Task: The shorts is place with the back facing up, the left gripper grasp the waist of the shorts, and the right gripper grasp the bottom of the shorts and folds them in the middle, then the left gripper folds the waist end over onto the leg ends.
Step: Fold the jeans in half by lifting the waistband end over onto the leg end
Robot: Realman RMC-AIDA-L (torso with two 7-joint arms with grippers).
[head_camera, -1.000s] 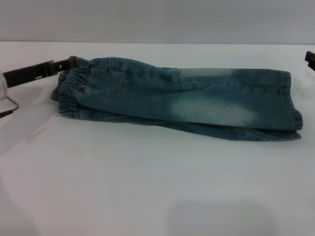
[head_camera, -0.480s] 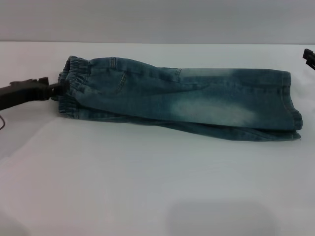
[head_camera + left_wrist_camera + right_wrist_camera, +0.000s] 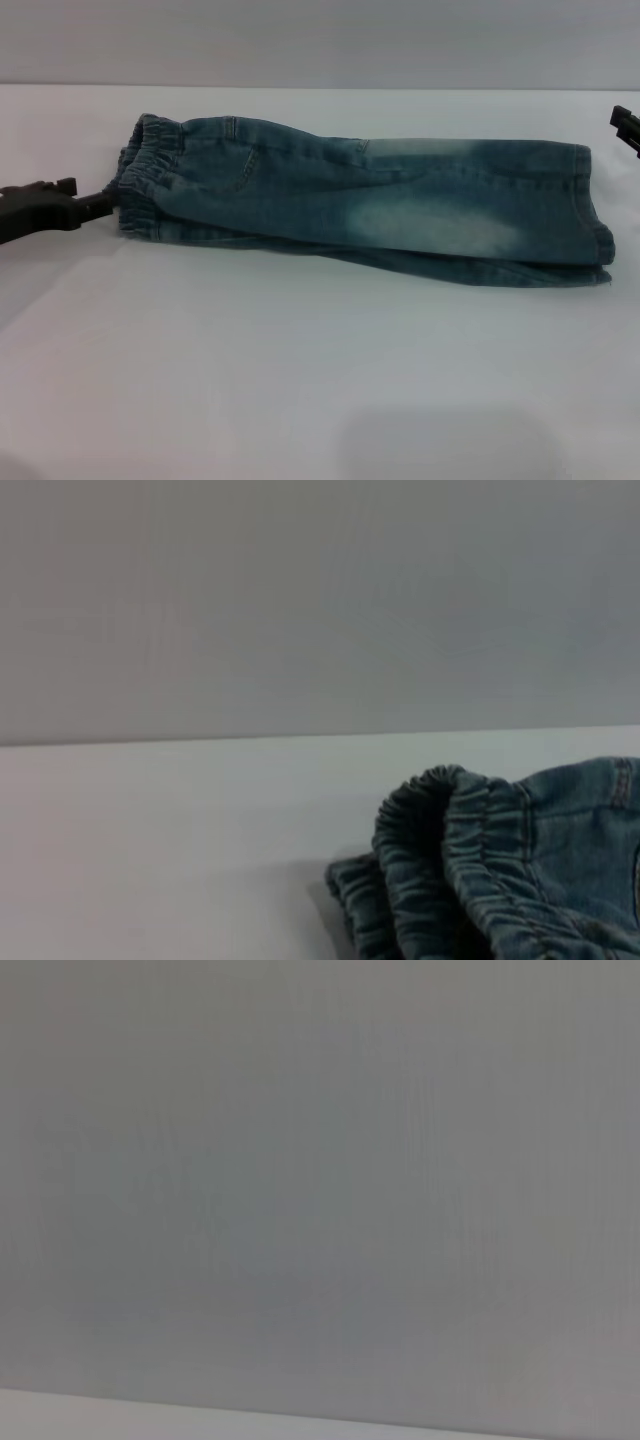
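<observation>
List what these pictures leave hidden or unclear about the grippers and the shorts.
- Left gripper: at the waist in the head view, too dark to tell if it grips; absent from its wrist view.
- Right gripper: cut off by the head view's edge.
- Shorts: folded, lower layer hidden.
- Right wrist view: only wall and a strip of white table.

My left gripper point(image 3: 100, 203) reaches in low from my left side, its black arm lying nearly level, the tip pointed toward my right. Whether its fingers are parted or closed, I cannot make out. My right gripper point(image 3: 625, 124) shows only as a small black angular tip at the far right edge, raised and apart from the work.
</observation>
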